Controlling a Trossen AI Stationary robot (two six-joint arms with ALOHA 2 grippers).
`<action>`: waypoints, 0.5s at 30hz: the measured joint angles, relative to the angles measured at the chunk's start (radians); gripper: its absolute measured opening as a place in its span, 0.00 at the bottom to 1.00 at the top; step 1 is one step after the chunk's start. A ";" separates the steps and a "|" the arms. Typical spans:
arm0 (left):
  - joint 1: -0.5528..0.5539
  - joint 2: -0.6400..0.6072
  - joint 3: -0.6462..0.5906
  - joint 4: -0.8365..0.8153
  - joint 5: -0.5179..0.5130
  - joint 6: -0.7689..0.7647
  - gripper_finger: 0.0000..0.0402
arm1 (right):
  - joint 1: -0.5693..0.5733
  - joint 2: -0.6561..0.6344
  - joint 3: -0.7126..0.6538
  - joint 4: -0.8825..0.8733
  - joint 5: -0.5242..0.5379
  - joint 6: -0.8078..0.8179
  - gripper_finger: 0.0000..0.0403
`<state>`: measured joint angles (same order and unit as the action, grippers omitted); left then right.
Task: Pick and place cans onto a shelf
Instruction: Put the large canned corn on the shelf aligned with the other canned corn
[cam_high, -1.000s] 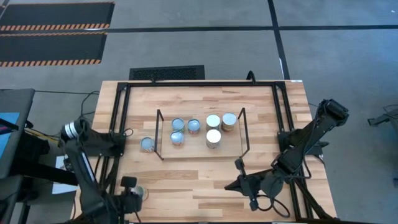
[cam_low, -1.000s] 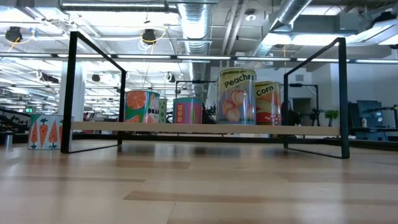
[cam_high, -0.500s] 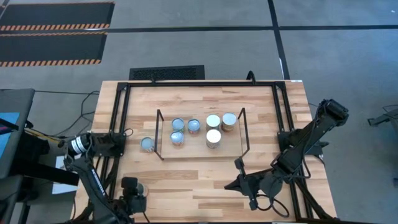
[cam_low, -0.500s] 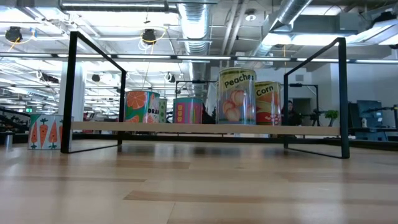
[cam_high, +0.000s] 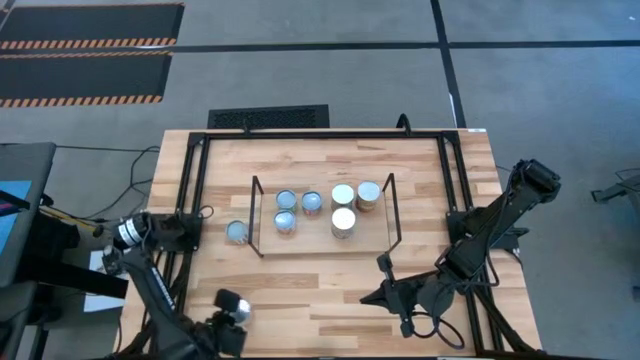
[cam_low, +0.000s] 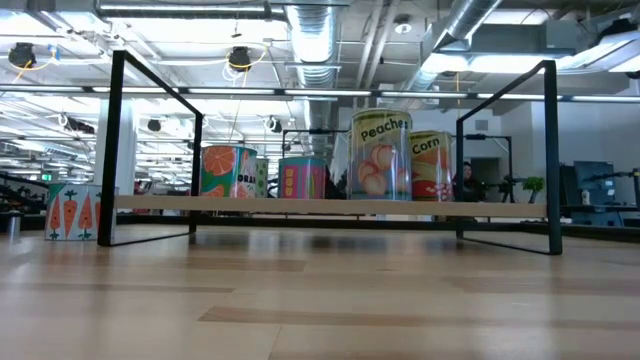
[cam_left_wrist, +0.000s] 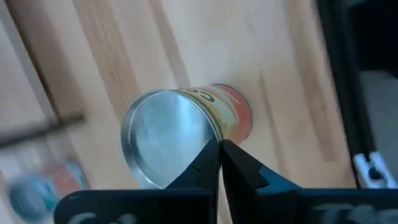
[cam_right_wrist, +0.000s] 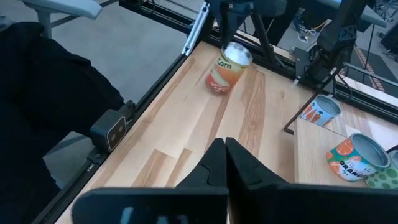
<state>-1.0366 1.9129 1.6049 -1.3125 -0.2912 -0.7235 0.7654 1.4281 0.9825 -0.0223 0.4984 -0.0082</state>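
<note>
The shelf (cam_high: 322, 245) stands mid-table with several cans on its wood surface, blue-topped ones (cam_high: 286, 222) on the left and whitish-topped ones (cam_high: 343, 221) on the right. A carrot-label can (cam_high: 237, 232) stands on the table just left of the shelf. My left gripper (cam_left_wrist: 221, 149) is at the near left corner, shut at the top of a tilted corn can (cam_left_wrist: 186, 134), which also shows in the high view (cam_high: 233, 301) and the right wrist view (cam_right_wrist: 225, 70). My right gripper (cam_high: 385, 295) is shut and empty over the near right of the table. My left gripper has its fingertips at the corn can's top rim (cam_left_wrist: 211, 132), one finger over the silver lid and one over the labelled wall. It comes from above (cam_right_wrist: 229, 31). The can leans off upright below the fingers; I cannot tell whether its lower end (cam_right_wrist: 214, 86) is on the table.
A black metal frame (cam_high: 190, 180) edges the table on the left, far and right sides. Bare wood lies between the shelf and the near edge. A dark chair (cam_right_wrist: 43, 93) stands off the table's left side.
My left gripper has shifted a little toward the table's right edge at the near left corner and its wrist has turned. The corn can with it now shows more of its top in the high view. The right arm has kept still.
</note>
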 joint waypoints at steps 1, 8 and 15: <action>0.018 0.000 0.018 0.013 -0.018 0.056 0.00 | 0.001 0.000 0.000 -0.002 -0.003 0.003 0.01; 0.217 -0.001 0.068 0.192 -0.074 0.558 0.00 | 0.026 0.000 0.000 -0.023 -0.003 0.015 0.01; 0.458 -0.001 0.068 0.365 0.058 0.935 0.00 | 0.049 0.000 0.000 -0.028 0.000 0.038 0.01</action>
<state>-0.5789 1.9121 1.6726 -0.9474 -0.2337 0.2113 0.8147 1.4281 0.9825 -0.0508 0.4988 0.0297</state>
